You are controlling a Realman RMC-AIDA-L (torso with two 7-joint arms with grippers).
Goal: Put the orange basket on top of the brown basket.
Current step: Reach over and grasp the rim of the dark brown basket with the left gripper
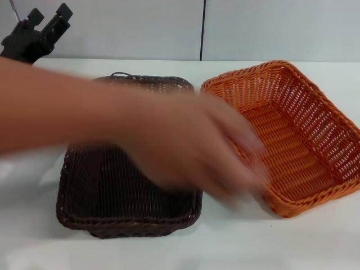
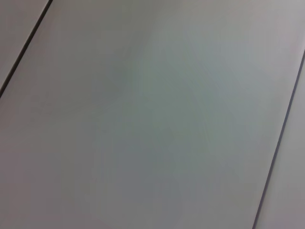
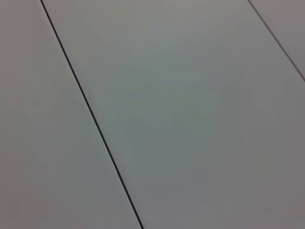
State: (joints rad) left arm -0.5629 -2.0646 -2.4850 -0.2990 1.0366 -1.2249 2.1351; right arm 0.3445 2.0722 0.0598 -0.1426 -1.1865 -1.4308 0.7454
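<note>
The orange basket (image 1: pixel 315 107) lies on the white table at the right, its near left corner under a person's hand. The brown basket (image 1: pixel 124 228) lies to its left, at the middle of the table; the two stand side by side and apart, and its middle is hidden by the person's arm. My left gripper (image 1: pixel 49 17) is raised at the far left back, well away from both baskets, fingers apart and holding nothing. My right gripper is out of view. Both wrist views show only grey panels.
A person's bare arm (image 1: pixel 84 115) reaches in from the left across the brown basket, its blurred hand (image 1: pixel 219 157) at the orange basket's near left edge. The white table (image 1: pixel 236 242) runs along the front. A grey panelled wall (image 1: pixel 270 28) stands behind.
</note>
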